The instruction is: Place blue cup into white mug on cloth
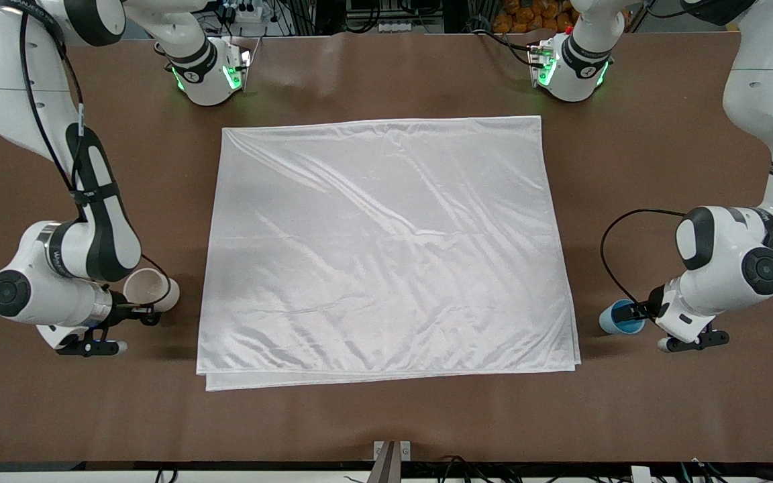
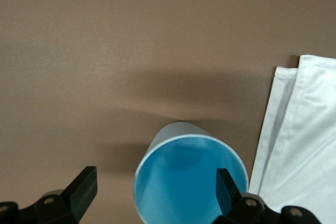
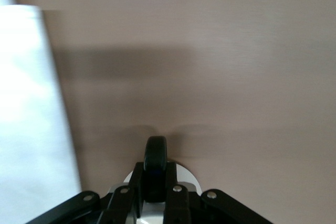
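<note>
Left gripper [image 2: 152, 192] low at the cup [image 2: 190, 179], fingers spread: one inside the rim toward the cloth [image 2: 302, 145], the other well clear outside, nothing pinched yet. Cup on bare table [image 1: 661, 168] at the left arm's end, just off the cloth's edge, upright, mouth up. Right gripper [image 3: 155, 182] clamped on the black handle [image 3: 155, 157] of the mug [image 1: 151, 290], which is held up off the table at the right arm's end, beside the cloth, seemingly tipped with its mouth toward the front camera.

Judged as the grasping step, the mug already on its way, the cup yet to travel. Best to close gently on the cup's wall, keep it vertical, lift straight. Set the mug upright near the middle of the cloth first, then lower the cup squarely over its mouth; little slack likely between the two. Wrinkled satin probably slippery, so a soft landing.

Count: one cup, one mug, one cloth, two grippers.
</note>
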### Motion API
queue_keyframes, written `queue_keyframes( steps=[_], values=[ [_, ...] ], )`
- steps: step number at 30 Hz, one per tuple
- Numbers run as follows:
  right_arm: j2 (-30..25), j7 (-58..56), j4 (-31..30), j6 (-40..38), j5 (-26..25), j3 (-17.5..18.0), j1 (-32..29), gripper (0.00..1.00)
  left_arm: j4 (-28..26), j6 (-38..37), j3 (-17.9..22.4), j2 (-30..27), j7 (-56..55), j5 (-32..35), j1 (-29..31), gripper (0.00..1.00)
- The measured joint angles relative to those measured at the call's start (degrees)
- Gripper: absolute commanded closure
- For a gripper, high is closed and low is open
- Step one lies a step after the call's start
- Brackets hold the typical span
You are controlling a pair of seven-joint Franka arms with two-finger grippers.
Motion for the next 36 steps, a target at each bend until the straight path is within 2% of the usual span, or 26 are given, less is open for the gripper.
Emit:
queue_keyframes(
  steps=[7, 15, 17, 20, 25, 28, 36],
  values=[
    [-1.8, 0.1, 0.7, -1.0, 0.0, 2.2, 0.9, 1.0, 0.0, 0.3, 0.0, 0.2, 0.0, 0.0, 0.2, 0.39],
    [-4.2, 1.6, 0.7, -1.8, 0.1, 2.6, 3.1, 1.0, 0.0, 0.5, 0.0, 0.3, 0.0, 0.0, 0.2, 0.62],
    [-4.3, 3.0, 0.7, -1.8, 0.1, 2.6, 4.0, 1.0, 0.0, 0.7, 0.0, 0.3, 0.0, 0.0, 0.2, 0.74],
    [-4.4, 6.0, 0.8, -1.8, 0.1, 2.6, 5.8, 1.0, 0.0, 0.8, 0.0, 0.4, 0.0, 0.0, 0.2, 0.83],
    [-4.4, 11.8, 1.2, -1.8, 0.1, 2.6, 9.8, 1.0, 0.0, 0.8, 0.0, 0.4, 0.0, 0.0, 0.2, 0.89],
    [-4.4, 15.3, 1.8, -1.8, 0.1, 2.6, 12.2, 1.0, 0.0, 0.9, 0.0, 0.4, 0.0, 0.0, 0.2, 1.0],
    [-4.4, 21.1, 2.9, -1.9, 0.1, 2.6, 17.4, 1.0, 0.0, 0.9, 0.0, 0.4, 0.0, 0.1, 0.2, 1.0]
  ],
)
